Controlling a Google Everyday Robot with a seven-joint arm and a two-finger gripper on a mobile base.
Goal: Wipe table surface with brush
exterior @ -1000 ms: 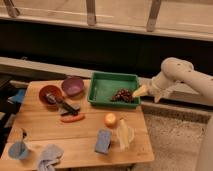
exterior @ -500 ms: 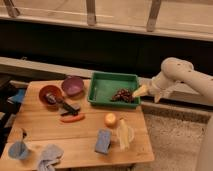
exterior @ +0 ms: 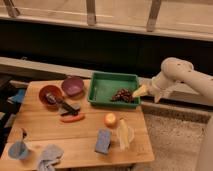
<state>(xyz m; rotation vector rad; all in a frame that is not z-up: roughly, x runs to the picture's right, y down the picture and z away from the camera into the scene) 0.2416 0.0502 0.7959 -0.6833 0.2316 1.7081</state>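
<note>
A dark brush [exterior: 64, 103] lies on the wooden table [exterior: 75, 135], its one end over the red bowl [exterior: 48, 92] and the other beside a red-orange carrot-like piece [exterior: 72, 118]. My gripper [exterior: 141, 91] is on the white arm [exterior: 175, 75] at the right. It hovers at the right edge of the green tray [exterior: 107, 82], next to a dark bunch [exterior: 124, 95] lying in the tray. It is far from the brush and holds nothing that I can see.
A purple bowl [exterior: 73, 85] stands by the red bowl. An orange fruit [exterior: 110, 119], a blue sponge [exterior: 103, 141] and a pale yellow item [exterior: 124, 133] lie at the front right. A blue cup [exterior: 17, 149] and grey cloth [exterior: 47, 156] are at the front left.
</note>
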